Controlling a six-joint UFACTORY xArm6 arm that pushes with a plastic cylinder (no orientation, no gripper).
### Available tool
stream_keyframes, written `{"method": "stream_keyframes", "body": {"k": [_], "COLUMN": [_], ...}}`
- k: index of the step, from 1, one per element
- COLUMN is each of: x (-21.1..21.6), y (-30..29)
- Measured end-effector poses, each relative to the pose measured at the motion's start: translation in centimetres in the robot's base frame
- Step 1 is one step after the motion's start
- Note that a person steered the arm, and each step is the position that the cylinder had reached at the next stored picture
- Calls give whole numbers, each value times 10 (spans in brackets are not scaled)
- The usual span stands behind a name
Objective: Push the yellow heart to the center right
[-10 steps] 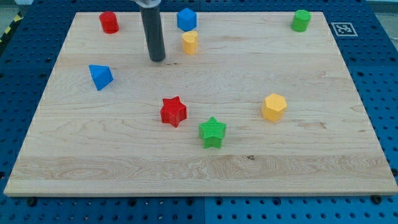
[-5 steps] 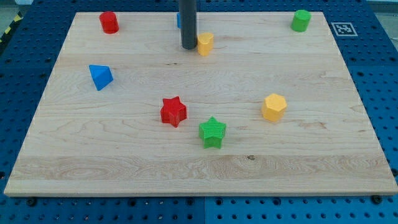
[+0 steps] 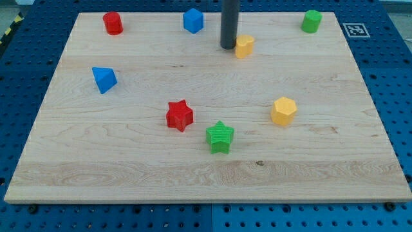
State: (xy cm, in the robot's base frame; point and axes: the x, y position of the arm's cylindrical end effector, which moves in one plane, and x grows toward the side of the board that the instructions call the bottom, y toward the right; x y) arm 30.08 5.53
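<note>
no pincer here, just a rod; my tip (image 3: 228, 46) down on the board (image 3: 129, 161) near its top edge, pressed against the view's left side of the yellow heart (image 3: 244, 46), right of the blue block (image 3: 193, 20)

All you can see of me is one straight rod, a smooth, dark grey cylinder with a faint sheen down its side, ending in my tip (image 3: 228, 46), blunt and flat.
</note>
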Motion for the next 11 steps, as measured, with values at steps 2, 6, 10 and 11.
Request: {"method": "stream_keyframes", "body": {"k": [2, 6, 10, 11], "x": [10, 28, 97, 97], "y": [41, 96, 102, 103]}}
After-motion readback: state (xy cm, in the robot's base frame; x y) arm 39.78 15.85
